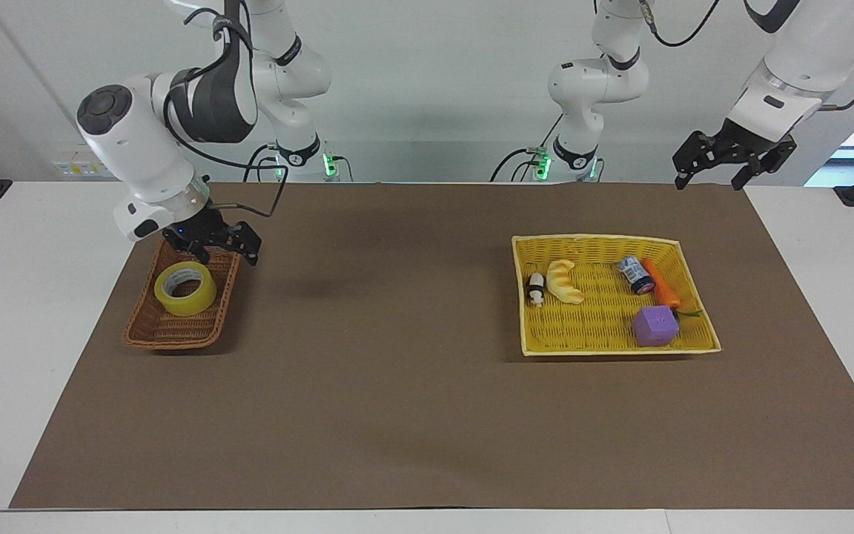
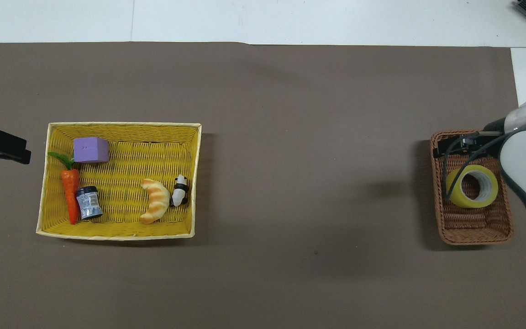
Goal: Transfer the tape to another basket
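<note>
Now I have the tape (image 1: 185, 288) lying in the brown basket (image 1: 147, 332); right gripper (image 1: 213, 242) above its rim, fingers apart (left gripper (image 1: 731, 159) waits, likewise apart). Next: retreat.

Glossy white arms with dark grey joint bands, black cables, black tools, green lights at the bases.

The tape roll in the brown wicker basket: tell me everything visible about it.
The ring-shaped roll of translucent yellow packing tape has a pale whitish-grey inner core and an open centre. It lies flat, hole up, on the floor of the small dark brown woven wicker basket, around the middle of the basket. Nothing grips it: the right gripper hangs open above the basket's rim, clear of the roll.
</note>
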Robot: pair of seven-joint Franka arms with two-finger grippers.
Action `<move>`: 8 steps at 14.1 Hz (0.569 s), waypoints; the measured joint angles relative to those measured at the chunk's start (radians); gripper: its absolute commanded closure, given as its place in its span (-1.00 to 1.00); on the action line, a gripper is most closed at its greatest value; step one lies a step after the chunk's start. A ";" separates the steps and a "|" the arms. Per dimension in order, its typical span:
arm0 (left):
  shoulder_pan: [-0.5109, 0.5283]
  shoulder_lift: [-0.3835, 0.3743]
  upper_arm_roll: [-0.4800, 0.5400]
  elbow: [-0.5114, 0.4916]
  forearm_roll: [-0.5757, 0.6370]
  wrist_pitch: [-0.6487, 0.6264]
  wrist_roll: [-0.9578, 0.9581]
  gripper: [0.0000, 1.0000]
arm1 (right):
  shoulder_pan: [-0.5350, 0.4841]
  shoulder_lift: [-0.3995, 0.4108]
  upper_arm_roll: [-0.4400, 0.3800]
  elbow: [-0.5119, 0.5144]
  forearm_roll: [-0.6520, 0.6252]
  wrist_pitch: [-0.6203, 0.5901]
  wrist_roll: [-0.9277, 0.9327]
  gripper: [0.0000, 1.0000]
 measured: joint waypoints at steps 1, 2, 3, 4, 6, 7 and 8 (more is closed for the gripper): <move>0.000 0.000 0.000 0.000 0.000 0.000 0.000 -1.00 | -0.001 -0.013 -0.004 0.039 -0.005 -0.056 0.016 -1.00; 0.000 0.000 0.000 0.000 0.000 0.000 0.000 -1.00 | -0.002 -0.026 -0.008 0.091 -0.010 -0.125 0.028 -1.00; 0.000 0.000 0.000 0.000 0.000 0.000 0.000 -1.00 | -0.002 -0.036 -0.011 0.141 -0.023 -0.184 0.033 -1.00; 0.000 0.000 0.000 0.000 0.000 0.000 0.000 -1.00 | -0.002 -0.044 -0.013 0.189 -0.041 -0.242 0.036 -1.00; 0.000 0.000 0.000 0.000 0.000 0.000 0.000 -1.00 | -0.004 -0.054 -0.018 0.266 -0.055 -0.329 0.039 -1.00; 0.000 0.000 0.000 0.000 0.000 0.000 0.000 -1.00 | -0.006 -0.059 -0.020 0.286 -0.063 -0.348 0.041 -1.00; 0.000 0.000 0.000 0.000 0.000 0.000 0.000 -1.00 | -0.008 -0.066 -0.021 0.300 -0.074 -0.357 0.041 -1.00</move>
